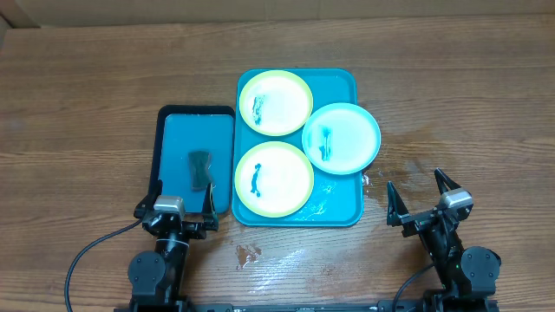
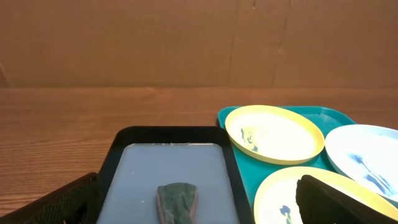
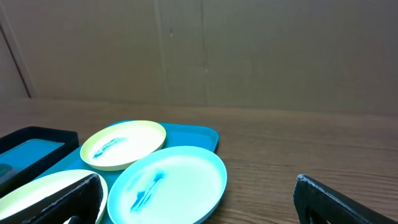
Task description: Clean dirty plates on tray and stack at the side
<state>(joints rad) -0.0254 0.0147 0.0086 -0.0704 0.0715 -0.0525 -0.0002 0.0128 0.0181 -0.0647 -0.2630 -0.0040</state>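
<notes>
Both claws stand spread as wide as they go and hold nothing. Left claw [image 1: 185,194] is raised at the near left of the desk [image 1: 87,87], its arm folded back at the near edge and its fingers pointing away toward the far side. The fingers straddle the near end of a small dark-rimmed tray [image 1: 195,130], and a dark green pad [image 1: 200,169] lies flat on this tray between and just ahead of them, untouched. Right claw [image 1: 414,184] is posed the same way at the near right, over bare wood just off the near right corner of the big tray [image 1: 338,82], with its two black fingers [image 3: 339,199] apart and nothing between them. The big light-teal tray lies mid-desk, just right of the small one, and carries all three plates. One yellow-green plate [image 1: 276,102] sits at the far left of it, a second yellow-green plate [image 1: 273,178] at the near left, and a teal plate [image 1: 341,138] at the right, overhanging the tray's right rim. Each plate shows a dark smear on its pale centre. The teal plate's edge meets or overlaps the far plate's edge in the overhead view; I cannot tell which. Wet patches [image 1: 247,254] shine on the desk near the front edge, and on the tray's near right corner.
</notes>
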